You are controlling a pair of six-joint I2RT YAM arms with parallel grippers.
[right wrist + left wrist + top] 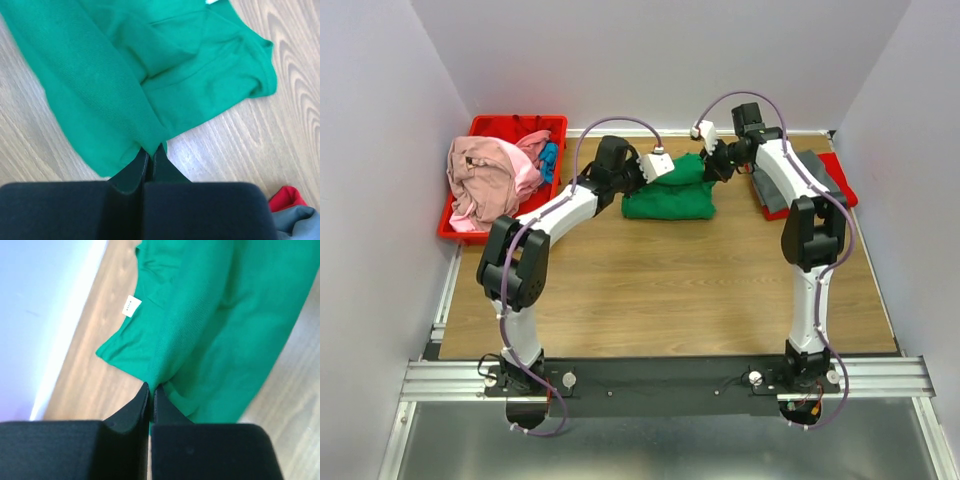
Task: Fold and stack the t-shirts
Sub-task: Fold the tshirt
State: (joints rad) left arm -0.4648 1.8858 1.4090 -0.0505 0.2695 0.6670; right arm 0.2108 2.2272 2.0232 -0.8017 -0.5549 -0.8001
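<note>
Both claws are on the green t-shirt (670,198), mid-fold. The left claw (151,391) has its tips pressed together on a pinch of green hem, and the cloth fans out ahead of it and to its right. The white neck label (131,306) sits further out, ahead and a little to its left. The right claw (151,151) is likewise clamped on a fold of the same shirt. The body of the shirt spreads ahead of it, with bare counter (670,290) off to its right.

From above, the green shirt is bunched into a compact block between the two claws, at the far middle of the counter. By my read this is the fold step, not yet the stack.

The pink t-shirt (485,180) and the blue t-shirt (550,158) wait heaped in the red bin (488,124), well off to the left claw's left. The dark grey t-shirt (826,172) lies just to the right claw's right.

The next move calls for both claws to carry their pinched edges together, level, across the shirt. Then they should lower and let go at the same time, so the layer lands flat and doesn't drag.
</note>
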